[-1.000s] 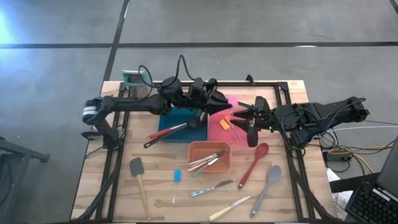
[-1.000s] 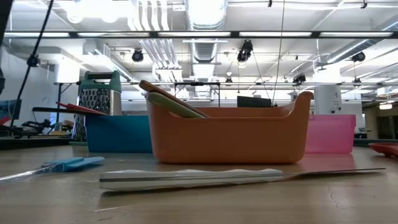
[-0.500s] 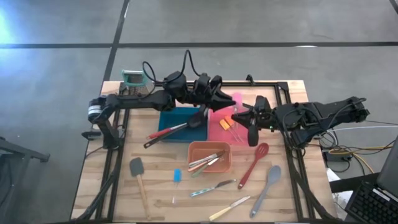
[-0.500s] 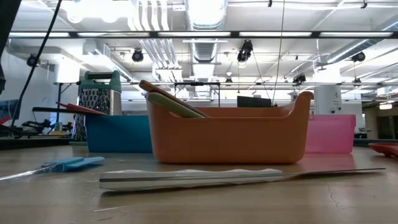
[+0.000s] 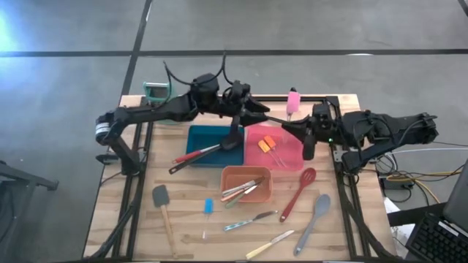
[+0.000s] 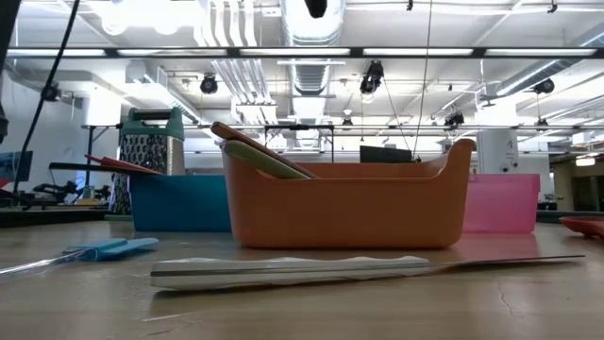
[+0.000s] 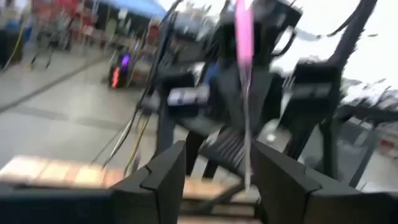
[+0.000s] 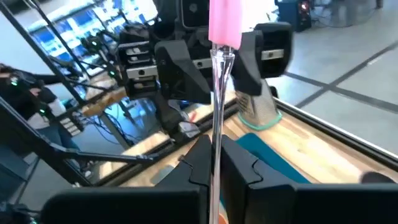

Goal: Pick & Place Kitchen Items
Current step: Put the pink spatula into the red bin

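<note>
A small spatula with a pink head [image 8: 225, 22] and a clear handle stands upright above the pink tray's [image 5: 287, 155] far edge; its head also shows in the high view [image 5: 293, 101]. My right gripper [image 8: 217, 165] [image 5: 290, 125] is shut on the handle. My left gripper [image 7: 221, 177] [image 5: 257, 110] faces it from the left, open, its fingers either side of the handle and apart from it. Other kitchen items lie in the trays and on the table. My right gripper pinches the spatula's clear handle [image 8: 216, 146] between its two fingers, below the pink head. The fingers come from the table's right and lie across the handle. The spatula stands upright, head up, lifted clear of the tray; its handle runs on down below the fingers.
A blue tray [image 5: 199, 134] holds a black spoon and a red-handled utensil; two orange spatulas [image 5: 267, 144] lie in the pink tray. The orange tray [image 5: 246, 191] holds several utensils. A red spoon [image 5: 300, 191], grey spoon [image 5: 314, 218], black spatula [image 5: 161, 199], knives [image 5: 251, 220] and grater [image 5: 155, 91] stand around.
My right gripper has shut on the pink spatula's handle, and my left gripper has then opened and let go of it. The spatula now stands higher and nearer the table's far edge, in the right gripper alone.
</note>
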### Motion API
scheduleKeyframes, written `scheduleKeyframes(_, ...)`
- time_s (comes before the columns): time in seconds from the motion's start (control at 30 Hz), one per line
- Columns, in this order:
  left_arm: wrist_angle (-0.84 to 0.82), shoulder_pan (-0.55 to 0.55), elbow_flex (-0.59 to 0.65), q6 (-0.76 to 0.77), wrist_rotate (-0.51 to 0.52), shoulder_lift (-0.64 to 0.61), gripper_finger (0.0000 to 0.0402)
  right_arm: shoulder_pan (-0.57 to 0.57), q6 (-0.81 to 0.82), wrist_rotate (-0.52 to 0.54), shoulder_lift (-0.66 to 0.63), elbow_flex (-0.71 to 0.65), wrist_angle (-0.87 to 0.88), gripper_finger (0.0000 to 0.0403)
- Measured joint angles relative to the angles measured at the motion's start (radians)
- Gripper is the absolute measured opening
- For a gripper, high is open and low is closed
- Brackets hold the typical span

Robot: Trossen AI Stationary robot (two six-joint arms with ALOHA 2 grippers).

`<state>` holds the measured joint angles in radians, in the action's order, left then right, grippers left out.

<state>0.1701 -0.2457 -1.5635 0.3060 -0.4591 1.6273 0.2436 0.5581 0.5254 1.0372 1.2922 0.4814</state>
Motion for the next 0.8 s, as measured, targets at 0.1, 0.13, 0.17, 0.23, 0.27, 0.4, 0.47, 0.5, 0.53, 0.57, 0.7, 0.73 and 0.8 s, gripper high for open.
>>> scheduleKeyframes(0.1,-0.121,-0.025,0.001,-0.018,0.000,-0.031,0.0188,-0.001,0.005,0.038,-0.015,0.000,0.056,0.0009)
scheduleKeyframes(0.13,-0.149,-0.034,0.001,-0.018,0.000,-0.046,0.0188,-0.001,0.013,0.060,-0.022,-0.001,0.086,0.0009)
scheduleKeyframes(0.17,-0.183,-0.042,0.001,-0.017,-0.001,-0.059,0.0188,-0.005,0.026,0.083,-0.029,-0.001,0.122,0.0009)
scheduleKeyframes(0.23,-0.226,-0.051,0.000,-0.017,0.001,-0.078,0.0189,-0.026,0.102,0.133,-0.045,0.006,0.206,0.0009)
scheduleKeyframes(0.27,-0.247,-0.052,0.000,-0.017,0.004,-0.085,0.0189,-0.043,0.156,0.148,-0.050,0.010,0.260,0.0009)
scheduleKeyframes(0.4,-0.286,-0.051,0.000,-0.017,0.004,-0.104,0.0186,-0.140,0.269,0.093,-0.064,0.014,0.464,0.0009)
scheduleKeyframes(0.47,-0.295,-0.051,0.000,-0.017,0.003,-0.114,0.0186,-0.194,0.292,0.021,-0.066,0.014,0.544,0.0009)
scheduleKeyframes(0.5,-0.297,-0.052,0.000,-0.017,0.004,-0.120,0.0186,-0.220,0.291,-0.018,-0.063,0.014,0.572,0.0009)
scheduleKeyframes(0.53,-0.309,-0.053,0.000,-0.017,0.005,-0.127,0.0186,-0.244,0.275,-0.052,-0.057,0.013,0.586,0.0009)
scheduleKeyframes(0.57,-0.322,-0.054,0.000,-0.018,0.011,-0.131,0.0186,-0.266,0.252,-0.086,-0.049,0.013,0.595,0.0009)
scheduleKeyframes(0.7,-0.447,-0.054,0.001,0.015,0.148,-0.171,0.0183,-0.347,0.152,-0.209,-0.001,0.013,0.620,0.0009)
scheduleKeyframes(0.73,-0.486,-0.054,0.001,0.017,0.197,-0.183,0.0182,-0.367,0.130,-0.242,0.016,0.013,0.632,0.0009)
scheduleKeyframes(0.8,-0.574,-0.054,0.001,0.013,0.293,-0.218,0.0181,-0.406,0.090,-0.308,0.056,0.013,0.656,0.0009)
